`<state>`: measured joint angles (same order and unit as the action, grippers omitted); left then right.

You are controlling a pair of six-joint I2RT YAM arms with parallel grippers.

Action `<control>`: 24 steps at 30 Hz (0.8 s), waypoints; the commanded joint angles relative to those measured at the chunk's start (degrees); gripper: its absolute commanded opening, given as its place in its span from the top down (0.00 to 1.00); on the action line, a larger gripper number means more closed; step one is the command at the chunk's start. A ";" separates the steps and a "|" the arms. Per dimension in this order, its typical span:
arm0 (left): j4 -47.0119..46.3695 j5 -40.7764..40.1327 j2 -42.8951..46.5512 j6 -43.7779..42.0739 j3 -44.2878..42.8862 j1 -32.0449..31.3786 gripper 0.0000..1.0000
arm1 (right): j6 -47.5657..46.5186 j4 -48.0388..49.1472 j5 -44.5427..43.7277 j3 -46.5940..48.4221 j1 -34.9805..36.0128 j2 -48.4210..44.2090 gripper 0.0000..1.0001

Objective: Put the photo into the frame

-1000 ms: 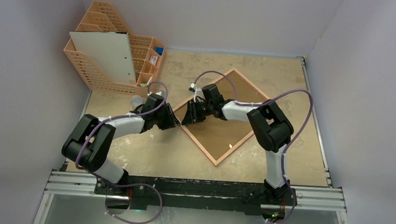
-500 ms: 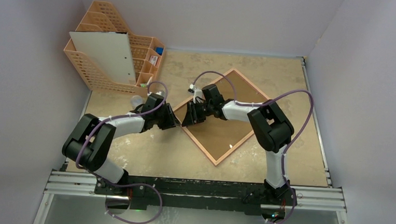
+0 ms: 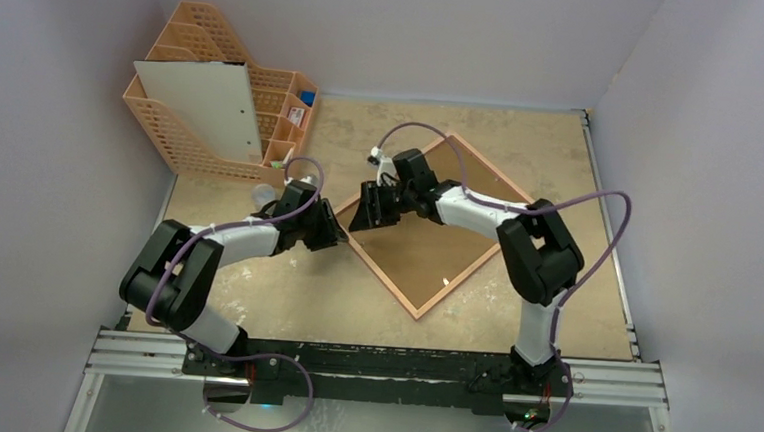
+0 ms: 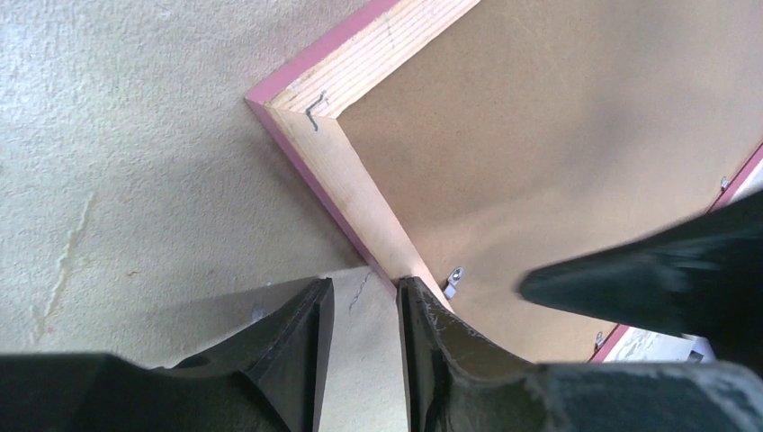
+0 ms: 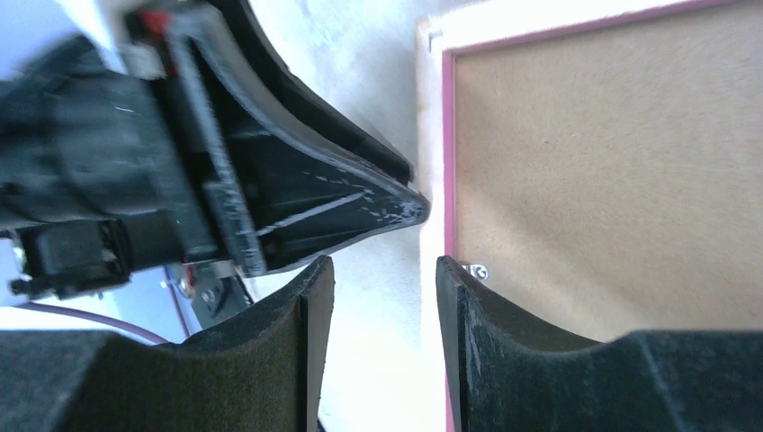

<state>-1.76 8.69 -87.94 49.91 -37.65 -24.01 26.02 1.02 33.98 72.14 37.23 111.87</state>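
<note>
The frame (image 3: pixel 418 314) lies face down as a diamond on the table, its pale back rim (image 4: pixel 333 162) up and a brown backing board (image 3: pixel 426 244) inside it. My left gripper (image 3: pixel 337 238) sits low at the frame's left corner, open a little, with only table between its fingers (image 4: pixel 364 292). Its right fingertip (image 4: pixel 409 297) is against the rim's outer edge. My right gripper (image 3: pixel 366 215) hovers just beyond, open, its jaws astride the rim (image 5: pixel 432 135) without closing on it (image 5: pixel 382 270). The photo's printed side shows in no view.
An orange mesh file rack (image 3: pixel 177 143) stands at the back left with a large white panel (image 3: pixel 199 105) leaning in it; I cannot tell what the panel is. Small metal tabs (image 4: pixel 454 279) (image 5: pixel 475 270) hold the backing board. The two grippers' tips nearly meet.
My right gripper has opened wider and drawn slightly toward the back, its elbow swinging right. The left arm and the frame have stayed put.
</note>
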 commanded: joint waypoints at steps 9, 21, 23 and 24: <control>2.65 -5.68 4.29 -10.97 -9.05 0.30 0.47 | 13.91 -2.02 -22.52 -13.80 -13.29 -22.91 0.49; 0.90 -3.01 -10.10 -25.31 -30.06 0.28 0.35 | 21.69 -16.03 -42.82 -26.99 -19.09 -41.27 0.10; 4.41 -0.85 -14.65 -27.26 -34.56 0.28 0.35 | 22.85 -17.56 -44.49 -28.12 -19.79 -43.00 0.09; 5.58 0.39 -16.78 -28.38 -37.20 0.28 0.35 | 23.25 -18.08 -45.21 -28.56 -20.16 -43.53 0.09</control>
<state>0.60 4.95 -97.82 28.38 -66.63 -23.97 45.39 -12.29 -4.78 45.63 18.50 71.18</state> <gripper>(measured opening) 0.645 0.905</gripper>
